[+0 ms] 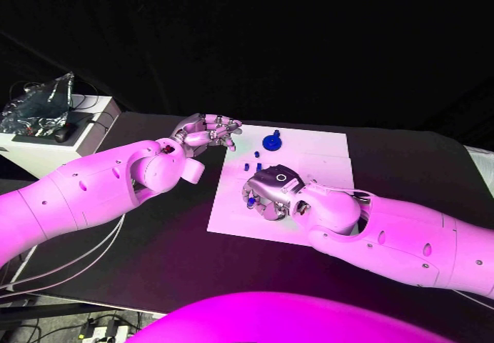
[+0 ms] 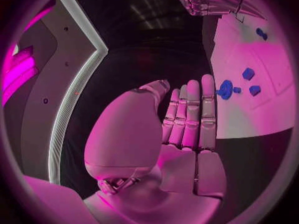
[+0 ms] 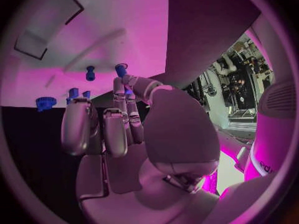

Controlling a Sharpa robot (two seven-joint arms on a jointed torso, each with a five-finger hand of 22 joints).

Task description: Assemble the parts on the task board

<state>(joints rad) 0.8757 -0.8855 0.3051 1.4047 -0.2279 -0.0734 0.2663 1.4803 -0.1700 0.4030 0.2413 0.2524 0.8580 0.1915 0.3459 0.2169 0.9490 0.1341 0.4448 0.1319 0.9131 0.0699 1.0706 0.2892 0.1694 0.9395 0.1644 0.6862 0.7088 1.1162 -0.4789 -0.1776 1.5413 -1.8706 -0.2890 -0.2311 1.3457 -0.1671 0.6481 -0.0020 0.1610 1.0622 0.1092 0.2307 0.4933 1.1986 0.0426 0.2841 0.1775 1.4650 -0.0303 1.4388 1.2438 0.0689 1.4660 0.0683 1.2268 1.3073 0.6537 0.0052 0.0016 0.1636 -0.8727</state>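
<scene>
While the right hand (image 1: 274,191) rests palm-down over the middle of the board (image 1: 319,158), fingers curled among small blue parts (image 1: 250,202), it grips one. Off the board's far-left corner, the left hand (image 1: 209,133) hovers with straight, empty fingers. A round blue part (image 1: 270,143) lies near the far edge. No writing is readable.

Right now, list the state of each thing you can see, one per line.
left hand: open, fingers extended, holding nothing, at the board's far left corner.
right hand: over the board, fingers curled down; it holds a small blue part.
task board: flat on the table.
round blue part: resting on the board, free of either hand.
small blue parts: three lying loose on the board, one between the right hand's thumb and finger.
</scene>
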